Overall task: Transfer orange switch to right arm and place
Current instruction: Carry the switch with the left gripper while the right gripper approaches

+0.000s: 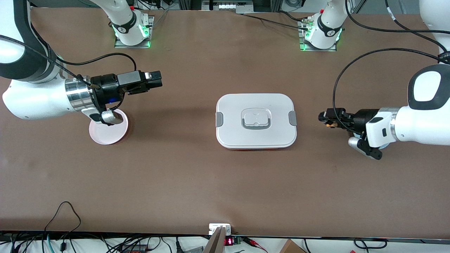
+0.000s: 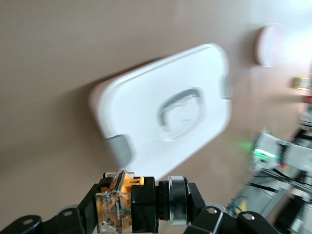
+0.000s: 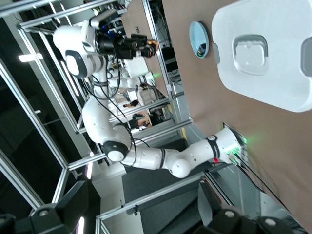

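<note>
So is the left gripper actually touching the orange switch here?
Touching. In the left wrist view the left gripper is shut on the switch, with its black fingers pressed against both ends of the body.

White box point(image 1: 256, 121), grey latches; pink dish point(image 1: 108, 131); brown table point(image 1: 197, 182); switch point(image 2: 141, 210) black, orange, silver ring.

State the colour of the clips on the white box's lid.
Grey: the clips on the white box show best in the front view.
</note>
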Controlling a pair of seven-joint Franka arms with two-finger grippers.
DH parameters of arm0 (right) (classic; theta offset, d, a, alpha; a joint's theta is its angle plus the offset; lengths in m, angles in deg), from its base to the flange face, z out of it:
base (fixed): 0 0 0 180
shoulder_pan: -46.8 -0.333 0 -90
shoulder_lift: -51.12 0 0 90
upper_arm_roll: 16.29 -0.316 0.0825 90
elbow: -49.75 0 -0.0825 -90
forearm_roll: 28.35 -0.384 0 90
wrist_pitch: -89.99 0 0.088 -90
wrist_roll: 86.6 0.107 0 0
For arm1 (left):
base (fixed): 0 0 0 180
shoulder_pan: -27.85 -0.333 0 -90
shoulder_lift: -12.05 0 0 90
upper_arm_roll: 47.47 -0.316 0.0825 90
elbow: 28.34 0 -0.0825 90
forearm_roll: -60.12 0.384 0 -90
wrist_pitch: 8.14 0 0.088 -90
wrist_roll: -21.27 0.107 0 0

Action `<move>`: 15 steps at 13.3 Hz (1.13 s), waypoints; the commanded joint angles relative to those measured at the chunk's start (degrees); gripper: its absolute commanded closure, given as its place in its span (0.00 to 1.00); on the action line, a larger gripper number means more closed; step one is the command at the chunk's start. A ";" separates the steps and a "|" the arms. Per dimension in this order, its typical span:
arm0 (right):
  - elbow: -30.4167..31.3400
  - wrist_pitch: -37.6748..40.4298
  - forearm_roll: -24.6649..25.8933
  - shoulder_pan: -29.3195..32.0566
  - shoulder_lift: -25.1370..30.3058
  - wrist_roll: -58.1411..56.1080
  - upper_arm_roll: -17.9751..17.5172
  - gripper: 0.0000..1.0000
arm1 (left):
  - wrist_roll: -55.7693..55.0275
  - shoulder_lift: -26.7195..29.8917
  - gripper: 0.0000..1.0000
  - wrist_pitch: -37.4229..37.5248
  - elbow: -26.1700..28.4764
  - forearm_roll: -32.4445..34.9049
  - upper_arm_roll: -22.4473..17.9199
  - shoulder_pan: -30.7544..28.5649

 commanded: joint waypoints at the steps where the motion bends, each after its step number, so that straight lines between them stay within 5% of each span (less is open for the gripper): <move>1: 1.70 -3.83 -4.32 -3.28 1.15 0.19 0.07 0.00 | 9.23 0.02 0.94 0.94 -0.11 -7.31 1.17 -0.83; 6: 4.06 -17.35 -9.84 -11.98 1.15 1.59 0.07 0.00 | 19.78 -0.24 0.93 -3.44 1.55 -20.51 2.66 0.31; 10: 5.56 -20.35 -16.36 -14.45 0.53 15.01 0.07 0.00 | 30.52 -0.15 0.94 -15.03 3.75 -23.51 12.40 0.49; 15: 5.56 -20.00 -16.46 -14.63 -0.61 15.75 0.07 0.00 | 43.35 -0.07 0.94 -28.82 7.96 -33.33 15.06 6.19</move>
